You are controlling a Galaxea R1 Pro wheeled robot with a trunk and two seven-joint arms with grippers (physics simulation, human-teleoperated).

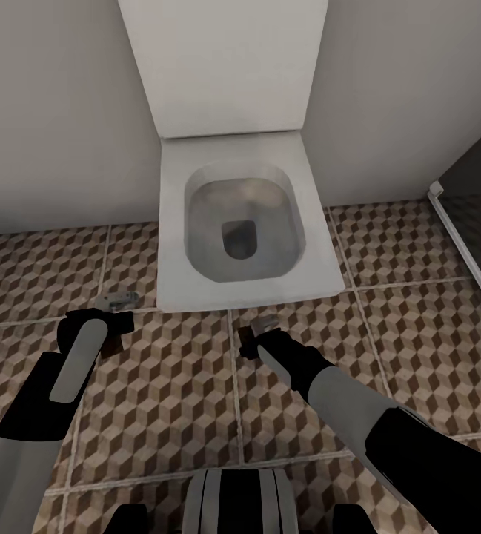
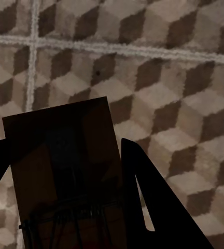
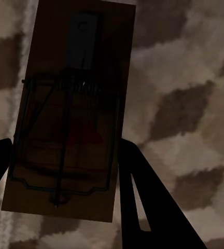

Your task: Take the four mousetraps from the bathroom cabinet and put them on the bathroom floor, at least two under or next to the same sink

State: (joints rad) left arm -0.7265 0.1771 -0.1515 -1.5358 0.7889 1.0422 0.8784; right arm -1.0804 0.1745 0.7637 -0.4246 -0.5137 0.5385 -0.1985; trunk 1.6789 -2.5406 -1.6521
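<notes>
Each arm carries one mousetrap low over the bathroom floor [image 1: 418, 311], just near of the toilet [image 1: 247, 215]. The left gripper [image 1: 114, 326] has its jaws clenched on a mousetrap [image 2: 65, 171]; the right gripper [image 1: 259, 337] grasps another [image 3: 70, 114], long axis running out past the jaws.

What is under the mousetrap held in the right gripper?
Cube-patterned bathroom floor lies under the mousetrap held in the right gripper, in front of the toilet. The tile directly beneath the board is bare.
</notes>
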